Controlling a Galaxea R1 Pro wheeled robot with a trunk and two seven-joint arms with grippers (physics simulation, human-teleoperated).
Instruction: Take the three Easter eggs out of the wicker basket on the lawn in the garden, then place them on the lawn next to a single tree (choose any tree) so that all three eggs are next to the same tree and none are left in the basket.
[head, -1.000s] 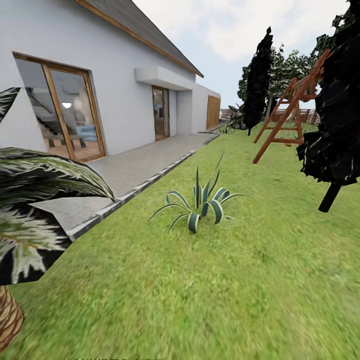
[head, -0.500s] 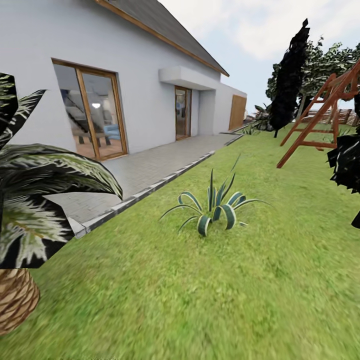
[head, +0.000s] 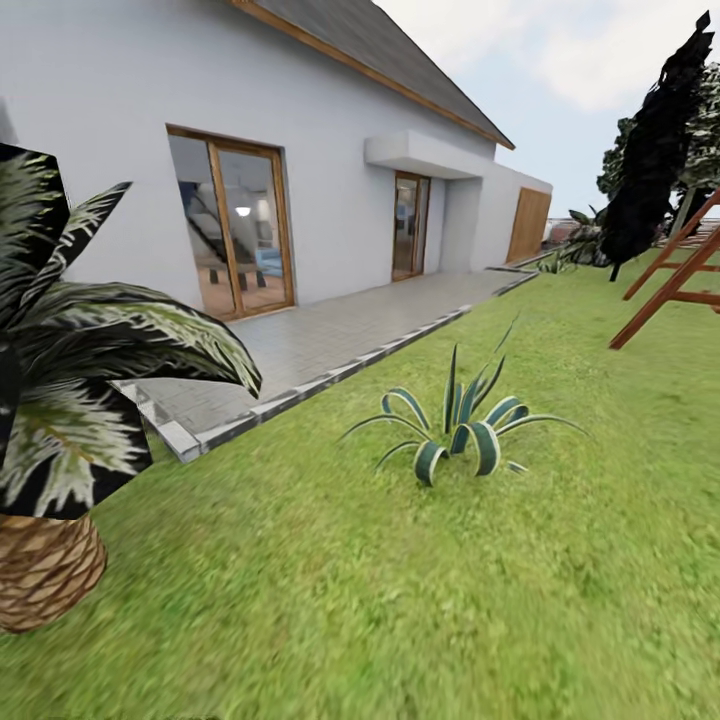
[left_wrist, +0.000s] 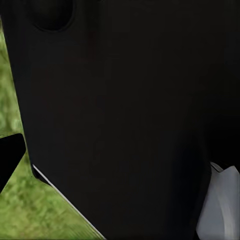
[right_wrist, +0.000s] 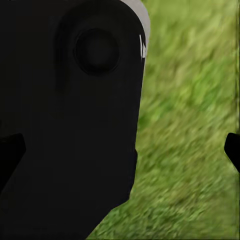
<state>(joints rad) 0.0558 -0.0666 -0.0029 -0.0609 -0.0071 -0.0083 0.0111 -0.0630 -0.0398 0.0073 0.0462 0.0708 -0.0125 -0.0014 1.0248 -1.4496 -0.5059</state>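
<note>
While neither gripper's state can be told, one agave (head: 460, 430) dots the lawn (head: 400, 600).

Bright mottled lawn (head: 400, 600), flat

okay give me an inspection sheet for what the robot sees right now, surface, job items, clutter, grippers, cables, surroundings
Surface: lawn, green grass, bordered by a paved terrace along the house.
Job's things: nothing seen of eggs or basket.
Clutter: striped agave plant on the grass; short palm with scaly trunk at near left.
Grippers: dark fingers at the wrist views' edges over grass; open or shut cannot be told.
Cables: nothing seen.
Surroundings: white house with glass doors; dark conifer; red-brown wooden frame at right.
</note>
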